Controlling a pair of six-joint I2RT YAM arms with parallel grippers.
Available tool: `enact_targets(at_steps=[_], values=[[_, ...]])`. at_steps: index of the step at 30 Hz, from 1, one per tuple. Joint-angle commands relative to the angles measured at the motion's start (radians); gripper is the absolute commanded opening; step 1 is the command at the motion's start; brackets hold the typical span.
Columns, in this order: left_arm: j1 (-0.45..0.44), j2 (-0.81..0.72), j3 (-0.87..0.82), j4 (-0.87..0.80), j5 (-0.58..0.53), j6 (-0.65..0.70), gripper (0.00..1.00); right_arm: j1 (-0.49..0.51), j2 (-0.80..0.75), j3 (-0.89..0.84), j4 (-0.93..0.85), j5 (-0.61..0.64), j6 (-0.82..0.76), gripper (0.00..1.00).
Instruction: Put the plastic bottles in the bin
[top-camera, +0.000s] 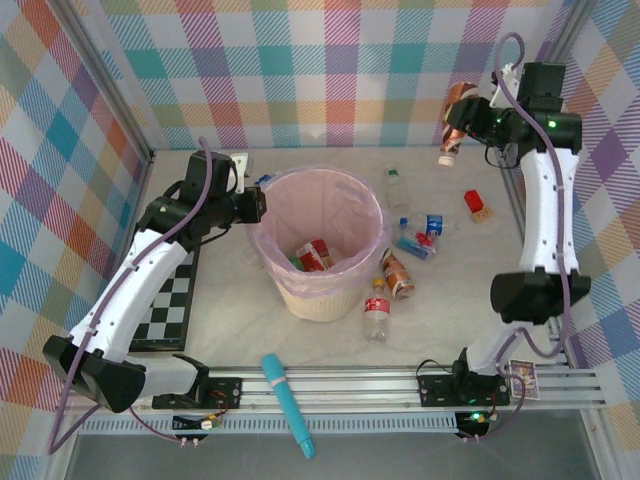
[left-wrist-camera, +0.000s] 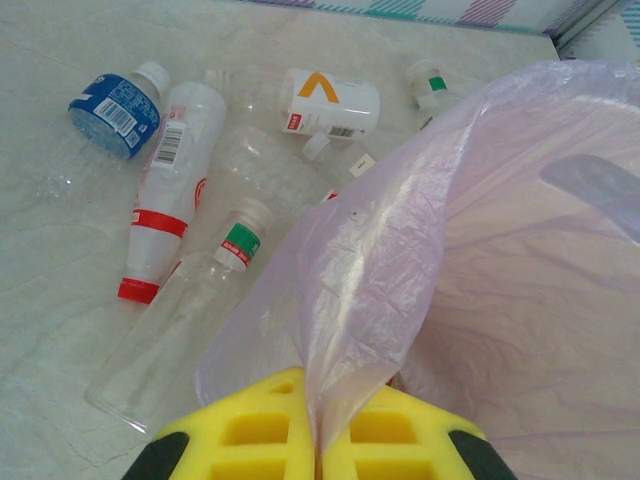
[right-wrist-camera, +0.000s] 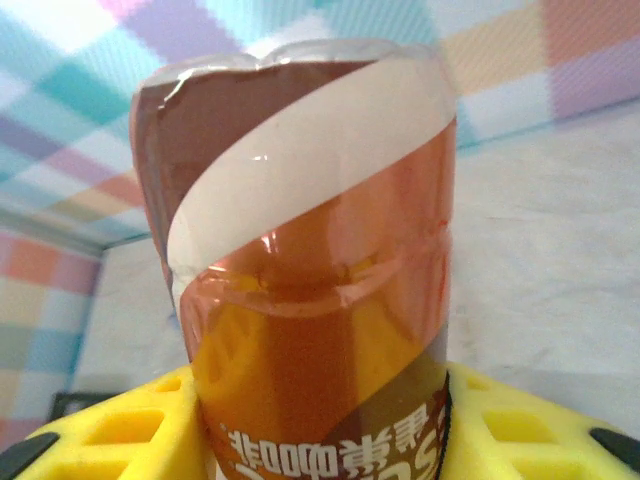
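Right gripper (top-camera: 478, 116): jaws clamped on an orange-brown-labelled clear plastic bottle (right-wrist-camera: 310, 250). It is held up off the surface at the far right, cap end pointing down-left in the top view.

Left gripper (left-wrist-camera: 318, 445): jaws closed tight, pinching a fold of the translucent pink-lilac plastic bag (left-wrist-camera: 480, 260) at the left rim of the round cream bin (top-camera: 322, 305).

The bin sits mid-surface, between the arms. Inside it are red-white-labelled bottles (top-camera: 315, 255); exact count unclear.

Loose on the surface right of the bin:
- white-capped clear bottle (top-camera: 397, 185)
- cluster of blue-labelled bottles (top-camera: 415, 242)
- second orange-brown bottle (top-camera: 398, 274), lying just beside the bin wall
- yellow-capped bottle (top-camera: 376, 318), near the bin's front right

The left wrist view has more, lying beside the bag:
- blue-labelled crumpled bottle (left-wrist-camera: 113, 102)
- tall red-white-labelled bottle with red cap (left-wrist-camera: 165, 210)
- clear bottle with green neck band (left-wrist-camera: 200, 310)
- white-labelled bottle with orange chevron (left-wrist-camera: 330, 102)

Non-task items:
- small red block (top-camera: 477, 205), far right
- long teal stick (top-camera: 288, 405), across the near rail
- black-white checkerboard (top-camera: 170, 305), under the left arm
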Motion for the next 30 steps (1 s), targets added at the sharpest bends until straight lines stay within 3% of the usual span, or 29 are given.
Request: enact_targets(at_steps=[1,7,14,17,19,30], values=[[-0.005,0.004,0.024,0.035,0.029,-0.008,0.00,0.099,-0.093,-0.055,0.036,-0.156,0.000,0.48],[-0.005,0.011,0.016,0.045,0.025,-0.013,0.00,0.404,-0.145,-0.111,0.035,-0.079,-0.033,0.48],[-0.005,0.004,0.015,0.056,0.015,-0.018,0.00,0.717,-0.034,-0.131,-0.039,0.159,-0.067,0.48],[-0.005,0.000,0.016,0.053,0.016,-0.015,0.00,0.821,0.031,-0.134,-0.093,0.329,-0.063,0.47],[-0.005,0.000,0.015,0.053,0.015,-0.013,0.00,0.865,0.063,-0.160,-0.107,0.395,-0.043,0.47],[-0.005,0.001,0.004,0.072,0.012,-0.014,0.00,0.911,0.148,-0.408,0.035,0.399,0.039,0.48]])
